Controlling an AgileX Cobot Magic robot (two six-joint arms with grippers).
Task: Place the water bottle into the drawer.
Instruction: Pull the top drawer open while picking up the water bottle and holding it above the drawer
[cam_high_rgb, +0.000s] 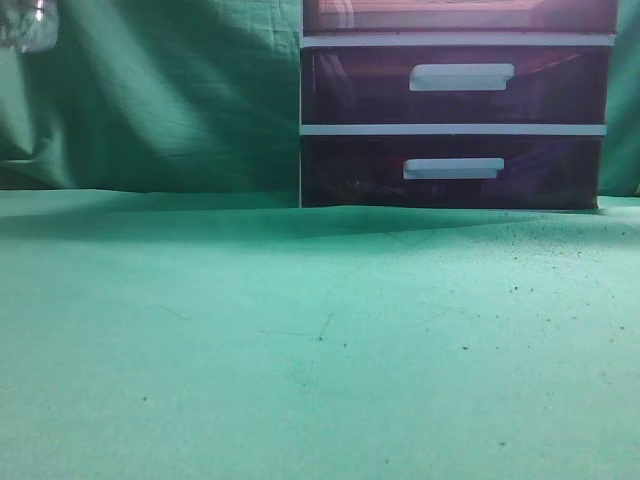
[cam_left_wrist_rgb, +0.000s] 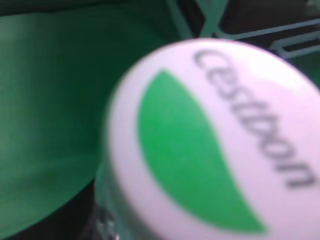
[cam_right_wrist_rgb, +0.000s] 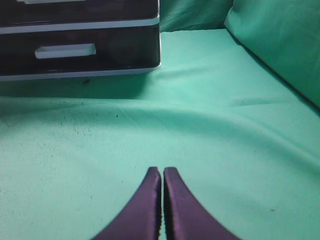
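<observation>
Two darker purple drawers (cam_high_rgb: 452, 170) sit beneath the paler translucent pinkish-purple top drawer (cam_high_rgb: 460, 15); the clear water bottle (cam_left_wrist_rgb: 215, 145), white-capped, fills the left wrist view, its grip unseen, while the right gripper's (cam_right_wrist_rgb: 162, 200) fingers (cam_right_wrist_rgb: 142, 210) press together, empty, above the green-clothed counter (cam_high_rgb: 300, 350).

Cut off, blurred and out of sight

The pale pinkish translucent top drawer (cam_high_rgb: 460, 14) is cropped by the exterior view's upper edge, as is the clear plastic water bottle (cam_high_rgb: 30, 25) at its top-left corner. The bottle's white, green-marked cap (cam_left_wrist_rgb: 215, 145) fills the blurred left wrist view, hiding the left tool.
</observation>
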